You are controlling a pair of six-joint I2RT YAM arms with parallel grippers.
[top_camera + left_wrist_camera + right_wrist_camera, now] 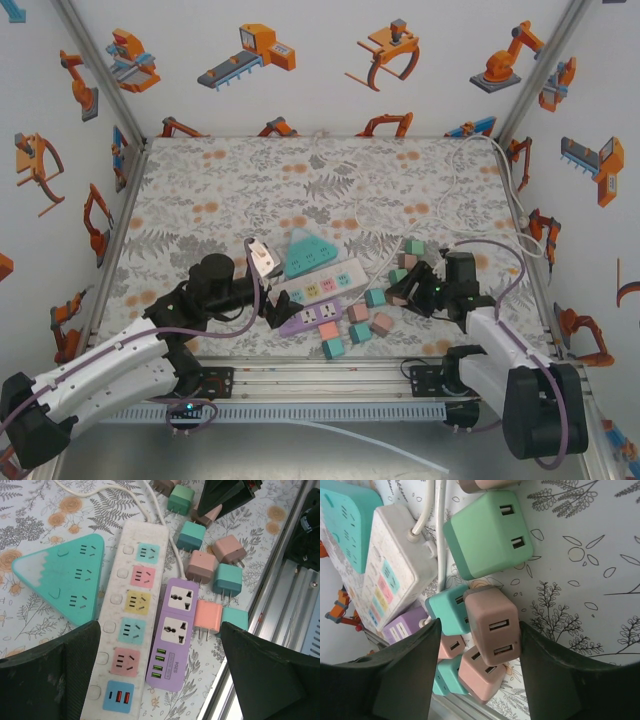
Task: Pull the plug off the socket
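long strip (127, 620) white | short strip (175, 635) purple | triangular socket (65, 580) teal | plugs (201, 566) pink, mint | tablecloth (250, 180) grey ferns, orange flowers

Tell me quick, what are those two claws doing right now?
Left gripper: open, holding nothing.
Right gripper: open, loosely around a dusty-pink cube-shaped plastic plug.

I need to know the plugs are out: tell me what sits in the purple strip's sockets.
Nothing: both sockets and four USB ports of the purple strip are empty. A peach plug lies beside it. Its underside is hidden.
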